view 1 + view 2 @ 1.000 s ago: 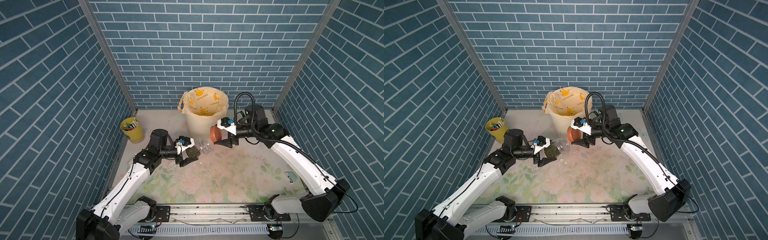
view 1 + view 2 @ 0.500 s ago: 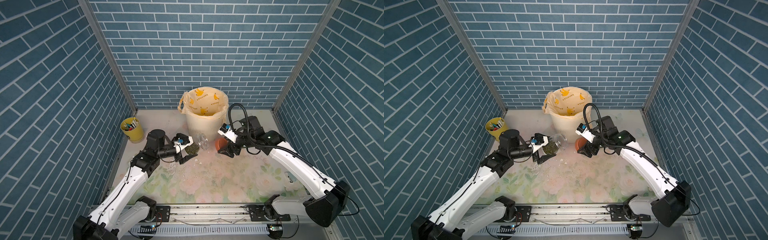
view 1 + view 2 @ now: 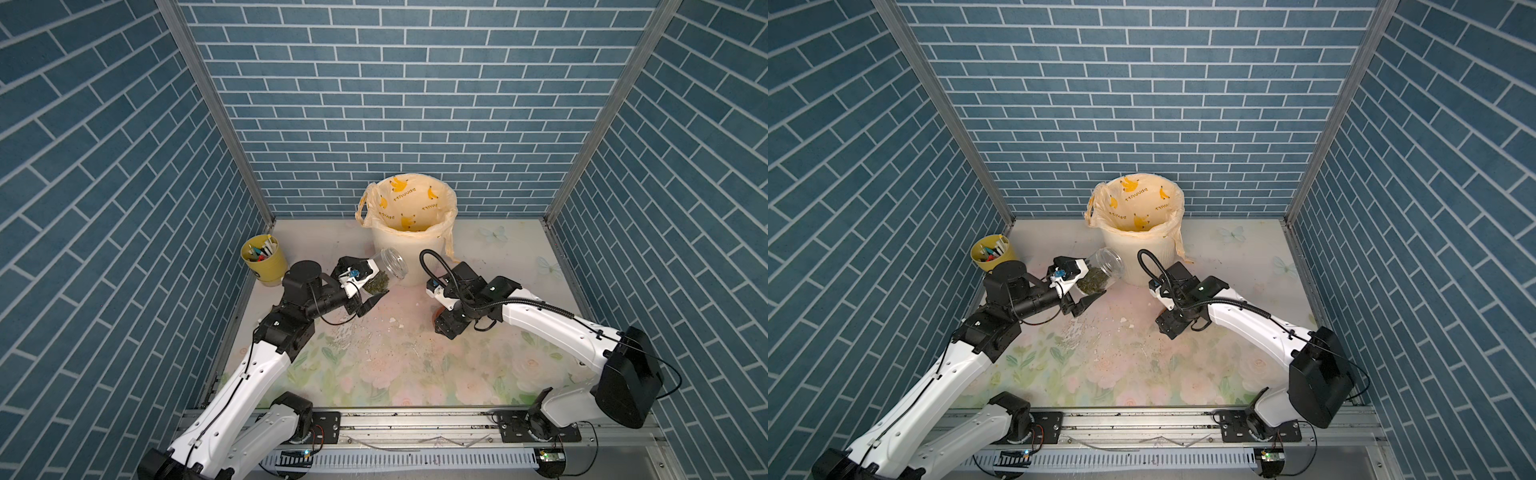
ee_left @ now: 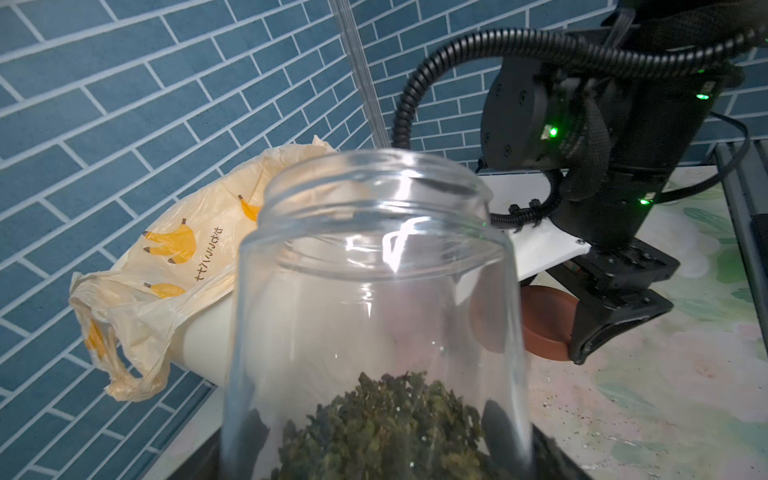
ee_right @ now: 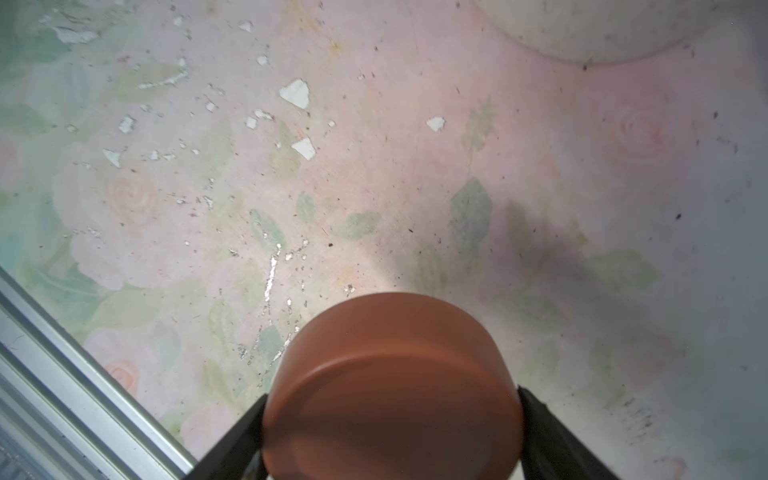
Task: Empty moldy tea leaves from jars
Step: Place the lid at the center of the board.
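Nearest, in front of the bin [image 3: 419, 253] and a little to its right, the right fingers [image 5: 245, 428] are clamped on two sides of the reddish-brown lid [image 5: 390, 374] and hold it low over the tabletop [image 3: 415, 374]. Whether it touches the surface I cannot tell. The lid looks light and stiff, so this hold at its edge should be enough. A little farther, in front of the bin and to its left, the left fingers [image 3: 370, 305] are closed around the lower body of the jar [image 3: 394, 266], one finger on each side. The jar is in the air and tilted, with its open mouth just beside the wall of the bin and lower than the rim. The tea leaves [image 4: 386, 424] lie inside as a dark clump at the bottom end, next to the fingers. I think the jar is not heavy, but clear glass is hard, smooth and breakable, so it can slip or turn in the fingers when it is tipped more. A firm hold around the wide body, not at the threaded neck, seems best. The leaves look dry and crumbly, so they may stick, then fall all at once and scatter outside the bin.
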### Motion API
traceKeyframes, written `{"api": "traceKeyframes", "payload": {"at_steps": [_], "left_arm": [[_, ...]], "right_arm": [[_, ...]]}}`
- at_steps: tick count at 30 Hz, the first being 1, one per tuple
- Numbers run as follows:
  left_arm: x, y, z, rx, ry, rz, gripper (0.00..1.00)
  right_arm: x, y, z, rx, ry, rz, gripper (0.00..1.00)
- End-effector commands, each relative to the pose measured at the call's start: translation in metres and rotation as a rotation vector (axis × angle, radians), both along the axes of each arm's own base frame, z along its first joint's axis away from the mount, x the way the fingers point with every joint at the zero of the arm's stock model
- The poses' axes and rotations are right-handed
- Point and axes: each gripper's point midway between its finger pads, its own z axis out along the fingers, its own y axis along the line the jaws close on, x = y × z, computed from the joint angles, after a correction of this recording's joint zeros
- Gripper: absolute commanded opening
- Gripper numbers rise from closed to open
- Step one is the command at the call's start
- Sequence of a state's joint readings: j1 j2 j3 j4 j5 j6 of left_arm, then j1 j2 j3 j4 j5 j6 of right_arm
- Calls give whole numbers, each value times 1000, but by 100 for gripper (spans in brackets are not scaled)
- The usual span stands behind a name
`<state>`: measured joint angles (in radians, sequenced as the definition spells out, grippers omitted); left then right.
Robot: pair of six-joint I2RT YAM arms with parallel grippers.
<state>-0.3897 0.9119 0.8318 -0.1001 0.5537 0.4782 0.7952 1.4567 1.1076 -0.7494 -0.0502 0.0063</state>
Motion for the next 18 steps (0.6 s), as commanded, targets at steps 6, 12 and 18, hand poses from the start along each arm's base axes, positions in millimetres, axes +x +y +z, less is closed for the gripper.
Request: {"api": "traceKeyframes", "payload": {"at_steps": [6, 12, 18], "left_arm": [[22, 8, 52, -52, -100, 101, 0], [28, 9, 76, -74, -128, 104, 0], [36, 7, 84, -72, -127, 89, 0]], "right_arm": [[18, 4, -31, -56, 42, -214, 31], [21, 9, -47, -46, 66, -259, 38], [20, 10, -60, -59, 91, -277, 56]]}}
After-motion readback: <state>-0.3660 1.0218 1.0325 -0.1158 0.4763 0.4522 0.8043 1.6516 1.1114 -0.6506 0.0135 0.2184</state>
